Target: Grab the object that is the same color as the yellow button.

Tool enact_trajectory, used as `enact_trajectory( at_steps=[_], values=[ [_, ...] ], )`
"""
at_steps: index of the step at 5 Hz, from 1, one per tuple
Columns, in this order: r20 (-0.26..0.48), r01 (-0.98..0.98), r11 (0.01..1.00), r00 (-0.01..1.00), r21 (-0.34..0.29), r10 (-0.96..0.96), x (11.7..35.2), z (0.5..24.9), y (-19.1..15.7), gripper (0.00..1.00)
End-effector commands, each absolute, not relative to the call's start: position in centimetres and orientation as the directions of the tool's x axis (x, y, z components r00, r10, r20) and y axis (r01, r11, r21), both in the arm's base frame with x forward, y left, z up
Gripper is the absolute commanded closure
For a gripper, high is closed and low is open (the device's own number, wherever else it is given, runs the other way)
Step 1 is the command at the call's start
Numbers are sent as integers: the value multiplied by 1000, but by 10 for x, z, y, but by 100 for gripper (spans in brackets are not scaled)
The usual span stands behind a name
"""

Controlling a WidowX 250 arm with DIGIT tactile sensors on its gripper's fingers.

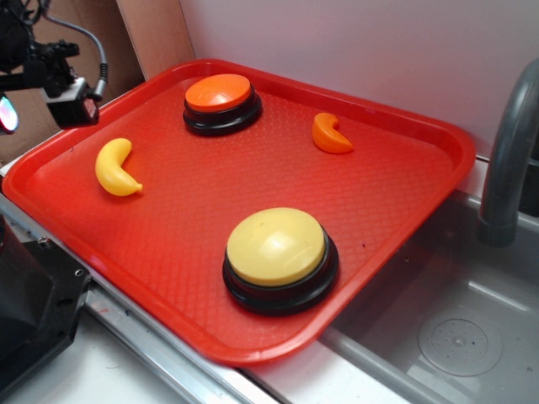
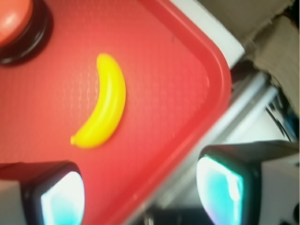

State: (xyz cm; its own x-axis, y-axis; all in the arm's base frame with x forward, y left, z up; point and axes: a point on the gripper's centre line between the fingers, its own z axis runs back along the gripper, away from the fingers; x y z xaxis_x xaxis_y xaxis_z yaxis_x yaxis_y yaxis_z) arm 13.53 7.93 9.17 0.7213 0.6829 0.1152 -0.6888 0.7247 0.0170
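Black hand (image 2: pixel 140 192); glowing cyan pads (image 2: pixel 219 190)

The exterior camera stands off to one side, looking down at an angle across the whole red tray (image 1: pixel 421 135), with a sink (image 1: pixel 455 328) at its near right. The wrist camera, mounted on the arm, looks almost straight down from close range at 1 tray corner (image 2: pixel 206 65). The 2 views share the yellow banana (image 1: pixel 116 167) (image 2: pixel 104 110) and the orange-topped button (image 1: pixel 221 103) (image 2: pixel 18 26).

The gripper (image 2: pixel 140 194) hangs apparently raised, its fingers (image 2: pixel 61 197) spread, holding nothing.
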Motion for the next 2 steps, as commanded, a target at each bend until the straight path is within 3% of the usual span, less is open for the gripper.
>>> enact_trajectory(
  at_steps=[1, 2],
  values=[
    [159, -645, 764, 752, -19, 640, 151, 58, 85, 0],
    [170, -623, 781, 766, -43, 620, 161, 43, 86, 0]
  ],
)
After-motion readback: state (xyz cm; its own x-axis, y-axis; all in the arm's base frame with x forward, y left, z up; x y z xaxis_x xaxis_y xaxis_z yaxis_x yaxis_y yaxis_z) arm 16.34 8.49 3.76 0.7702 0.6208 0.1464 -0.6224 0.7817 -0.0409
